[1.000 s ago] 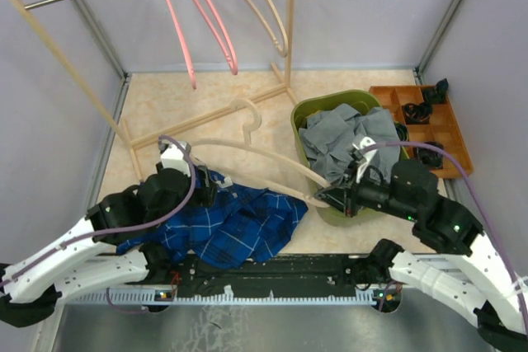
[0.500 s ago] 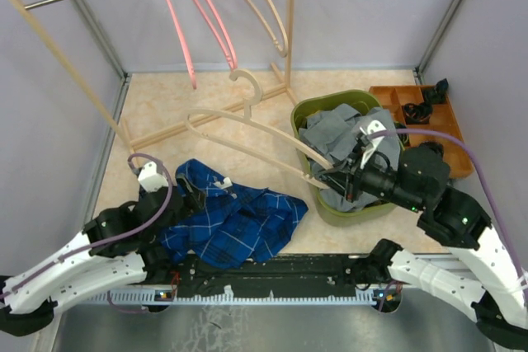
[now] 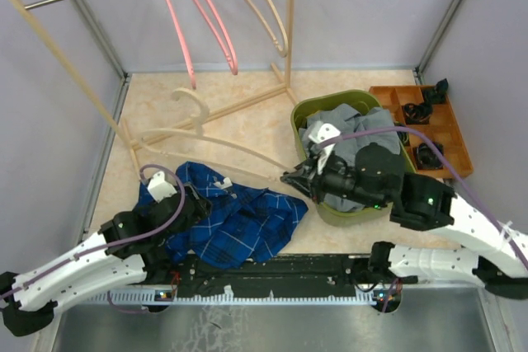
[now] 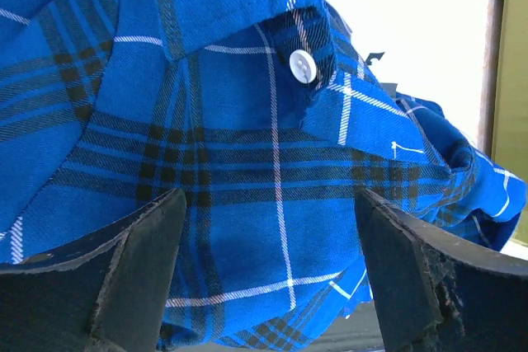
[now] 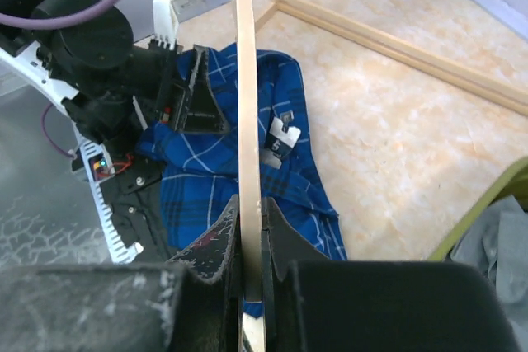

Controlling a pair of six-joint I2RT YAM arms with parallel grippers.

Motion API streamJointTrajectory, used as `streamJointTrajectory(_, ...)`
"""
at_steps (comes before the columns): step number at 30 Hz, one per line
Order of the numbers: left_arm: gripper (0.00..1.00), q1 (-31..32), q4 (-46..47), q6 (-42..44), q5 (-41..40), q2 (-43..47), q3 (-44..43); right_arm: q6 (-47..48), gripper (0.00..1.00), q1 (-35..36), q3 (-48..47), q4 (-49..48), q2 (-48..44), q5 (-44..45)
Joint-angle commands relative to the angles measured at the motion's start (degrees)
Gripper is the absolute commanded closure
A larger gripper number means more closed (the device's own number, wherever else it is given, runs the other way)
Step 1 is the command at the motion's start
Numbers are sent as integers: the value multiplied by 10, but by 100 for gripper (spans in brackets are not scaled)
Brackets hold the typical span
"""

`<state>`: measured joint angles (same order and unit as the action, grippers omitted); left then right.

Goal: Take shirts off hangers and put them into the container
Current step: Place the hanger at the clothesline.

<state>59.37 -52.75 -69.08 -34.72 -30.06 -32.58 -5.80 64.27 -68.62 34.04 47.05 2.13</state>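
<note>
Shirt (image 3: 247, 224), blue check, is lying crumpled on the table (image 3: 247, 121) at seven o'clock in the top view, and it is not in the container (image 3: 307, 113) yet. That green basin is sitting at two o'clock from it, with a grey shirt (image 3: 375, 125) already piled inside.

The left gripper (image 4: 268, 204) is hovering right over the blue cloth with its jaws spread wide and nothing between them. The right gripper (image 5: 252, 228) is clamping tight on one thin arm of the wooden hanger (image 5: 245, 80), which is reaching out towards ten o'clock and looks clear of the cloth.

As for handling, this shirt is looking soft, light and completely limp. It is going to sag, and sleeves will probably be trailing once it lifts. A single flat layer is likely to slip out of the pads, so the better hold is a bunched ridge. The doubled collar (image 4: 239, 30) by the white button (image 4: 303, 65), at twelve o'clock in the left wrist view, is offering thick, firm cloth to pinch. A high lift is looking wise so the hem is not dragging on the basin rim.

The hanger is stiff, smooth and light, and it is being held near one end, so it may be prone to swinging.
</note>
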Motion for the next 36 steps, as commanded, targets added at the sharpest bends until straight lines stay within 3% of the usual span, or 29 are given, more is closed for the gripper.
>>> streamJointTrajectory(1,11,0,34,-25,18,0,16,50,100,89,-51,-90,54,192)
streamJointTrajectory(8,12,0,62,-36,44,4,43,57,100,130,-87,-229,156,325)
streamJointTrajectory(14,12,0,79,-25,49,0,47,69,100,137,-188,-282,286,367)
streamJointTrajectory(22,12,0,95,10,47,-11,30,66,100,136,-444,-224,468,452)
streamJointTrajectory(29,12,-1,100,27,49,-10,19,49,100,120,-730,-88,645,429)
streamJointTrajectory(32,12,0,101,35,50,-10,16,28,100,102,-776,-65,681,406)
streamJointTrajectory(36,12,0,102,37,51,-10,13,1,100,81,-756,-84,678,359)
